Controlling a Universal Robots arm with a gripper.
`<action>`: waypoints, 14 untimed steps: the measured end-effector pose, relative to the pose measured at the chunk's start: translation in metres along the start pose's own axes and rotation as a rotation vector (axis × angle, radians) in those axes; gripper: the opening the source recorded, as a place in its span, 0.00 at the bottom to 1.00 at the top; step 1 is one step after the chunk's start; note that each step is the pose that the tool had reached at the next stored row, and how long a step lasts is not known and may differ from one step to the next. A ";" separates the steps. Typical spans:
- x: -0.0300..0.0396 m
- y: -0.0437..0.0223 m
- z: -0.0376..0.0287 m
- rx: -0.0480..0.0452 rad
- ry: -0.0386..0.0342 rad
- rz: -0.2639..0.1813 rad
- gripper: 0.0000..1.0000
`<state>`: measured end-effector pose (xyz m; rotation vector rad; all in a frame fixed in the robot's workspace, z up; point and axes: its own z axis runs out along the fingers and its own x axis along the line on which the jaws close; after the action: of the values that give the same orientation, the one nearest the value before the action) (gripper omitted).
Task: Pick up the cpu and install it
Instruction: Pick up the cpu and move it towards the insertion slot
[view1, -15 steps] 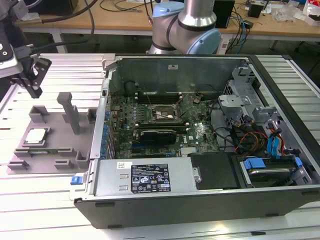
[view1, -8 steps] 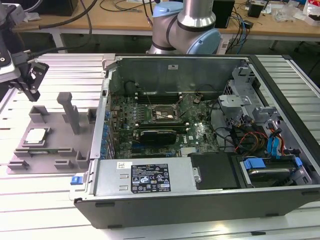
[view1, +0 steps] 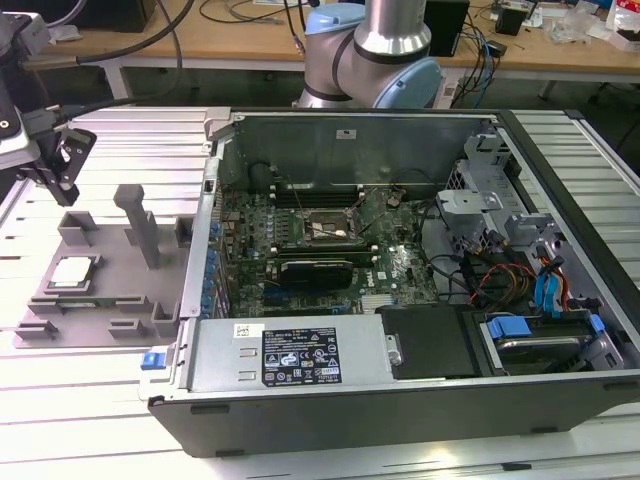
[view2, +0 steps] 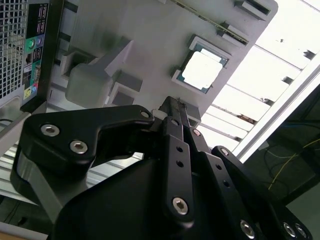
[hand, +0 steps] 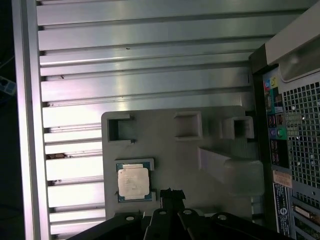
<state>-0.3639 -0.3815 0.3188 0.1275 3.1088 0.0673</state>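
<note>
Beneath the narrow, empty end effector (hand: 167, 192), the cpu (hand: 133, 181) lies on the tray (hand: 185, 160).

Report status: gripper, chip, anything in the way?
Gripper over tray, carrying nothing. Chip flat in its tray pocket, not yet picked. Nothing on top of it.

Black linkage gripper (view2: 173, 106), silver screws (view2: 180, 205); silver-grey arm (view1: 392, 25), pale-blue joint caps (view1: 328, 20).

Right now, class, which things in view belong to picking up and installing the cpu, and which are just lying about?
Job: cpu in the grey tray; gripper near it; socket in the open computer case.
Lying about: drive bays, case wiring, bench cables.
</note>
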 end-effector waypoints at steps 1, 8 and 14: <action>0.0000 0.0000 0.0000 0.0000 0.0000 0.000 0.11; 0.0000 0.0000 0.0002 -0.0001 -0.0001 0.000 0.11; 0.0065 -0.0008 0.0060 0.0001 0.0000 0.000 0.11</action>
<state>-0.3703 -0.3816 0.3125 0.1273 3.1088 0.0671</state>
